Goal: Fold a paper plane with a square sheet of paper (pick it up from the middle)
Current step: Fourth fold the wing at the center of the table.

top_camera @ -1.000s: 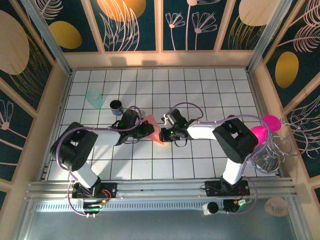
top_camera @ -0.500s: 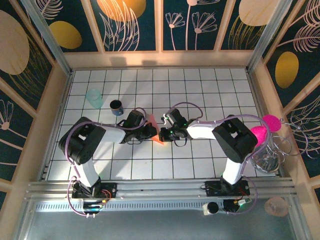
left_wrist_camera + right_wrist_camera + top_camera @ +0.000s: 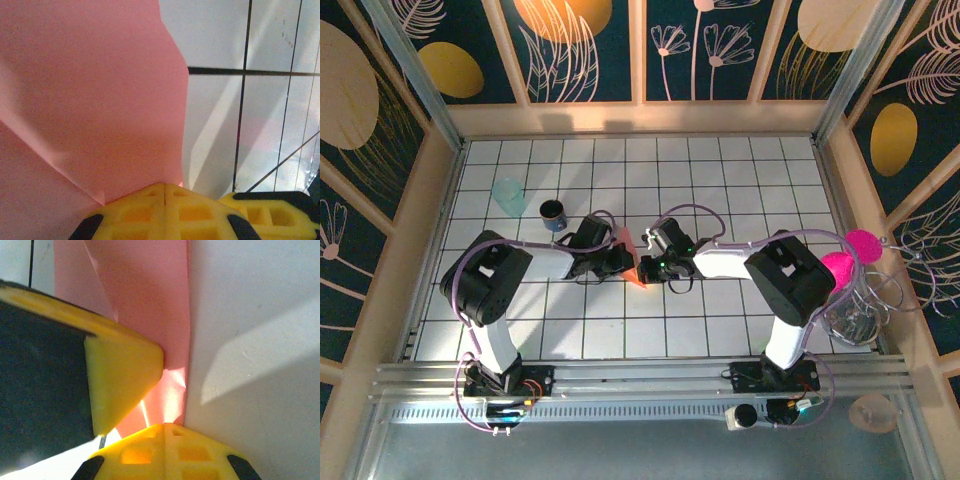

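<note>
left arm's elbow has swung in and its wrist has crept a touch further out since a second back, right arm has hardly stirred, and the left gripper (image 3: 618, 262) comes in on the paper sheet (image 3: 623, 243) with its fingers clamped together, the pink sheet pinched right at the tips; from the left wrist the sheet (image 3: 90, 100) fans out straight ahead of the left gripper (image 3: 165, 192) and off to its left, a crease running down into the seam. behind those fingers, well apart, stand a clear cup (image 3: 507, 195) and a dark cup (image 3: 553, 212), neither in the way. the sheet sits between the two sets of tips, its long axis running across the line that joins them, so both arms are equally near. over to the right gripper (image 3: 646, 266), fingers also pressed together on the sheet; from its own wrist the right gripper (image 3: 164, 432) has the pink strip (image 3: 150, 305) going straight ahead, with the left arm's yellow finger (image 3: 120, 375) crowding just beside it. that closeness looks like the risk for any next crease. magenta disc (image 3: 860, 243) sits far behind the right fingers, no bother
</note>
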Robot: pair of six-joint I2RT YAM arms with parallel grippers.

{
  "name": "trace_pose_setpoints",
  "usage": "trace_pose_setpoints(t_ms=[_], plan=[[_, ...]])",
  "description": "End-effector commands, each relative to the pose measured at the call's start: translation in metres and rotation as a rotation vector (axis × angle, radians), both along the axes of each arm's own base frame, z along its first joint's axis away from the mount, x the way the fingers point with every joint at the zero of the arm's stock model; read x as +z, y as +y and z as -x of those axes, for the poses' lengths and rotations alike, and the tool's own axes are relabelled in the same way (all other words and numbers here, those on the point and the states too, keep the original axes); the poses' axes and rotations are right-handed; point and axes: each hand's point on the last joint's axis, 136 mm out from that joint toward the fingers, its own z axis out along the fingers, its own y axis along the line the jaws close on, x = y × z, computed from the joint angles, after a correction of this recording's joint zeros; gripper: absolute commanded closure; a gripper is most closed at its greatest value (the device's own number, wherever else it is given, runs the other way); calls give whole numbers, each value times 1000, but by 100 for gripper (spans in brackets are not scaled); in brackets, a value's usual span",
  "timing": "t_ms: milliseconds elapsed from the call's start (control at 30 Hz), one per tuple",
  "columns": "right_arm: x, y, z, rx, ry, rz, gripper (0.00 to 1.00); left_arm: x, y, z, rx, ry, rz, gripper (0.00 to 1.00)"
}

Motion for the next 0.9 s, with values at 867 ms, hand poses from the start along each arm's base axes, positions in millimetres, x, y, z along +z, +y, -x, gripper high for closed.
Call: trace_pose_setpoints(t_ms=[867], plan=[[-68, -83, 57, -23, 174, 344, 100, -10, 121, -121, 267, -164, -324, 96]])
